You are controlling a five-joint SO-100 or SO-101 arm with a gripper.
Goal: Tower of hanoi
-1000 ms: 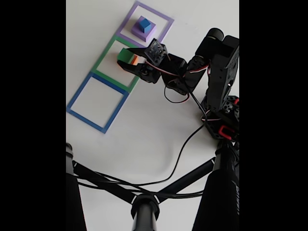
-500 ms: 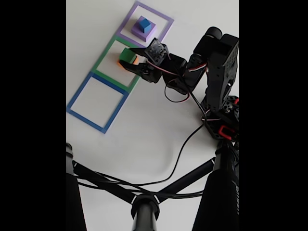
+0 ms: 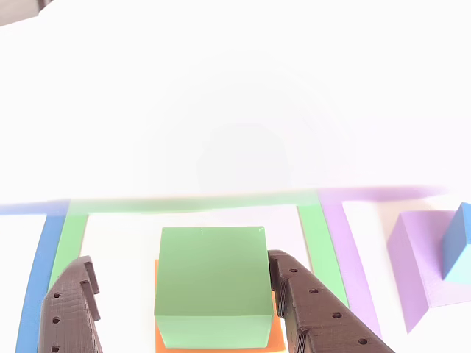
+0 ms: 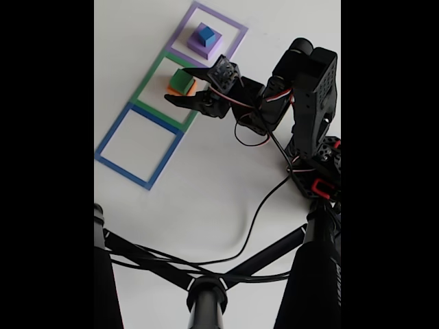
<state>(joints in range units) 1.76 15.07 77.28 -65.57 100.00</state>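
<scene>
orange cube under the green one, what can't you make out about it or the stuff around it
- Orange cube: in the other view the green cube covers it, leaving a thin edge, and the bottom frame edge cuts it.
- Blue cube: cut off by the right edge of the other view.
- Gripper: in the fixed view, too small to tell whether its fingers touch the green cube.

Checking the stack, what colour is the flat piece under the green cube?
Orange, clearest in the other view: the flat orange piece peeks out beneath the matte green cube.
</scene>
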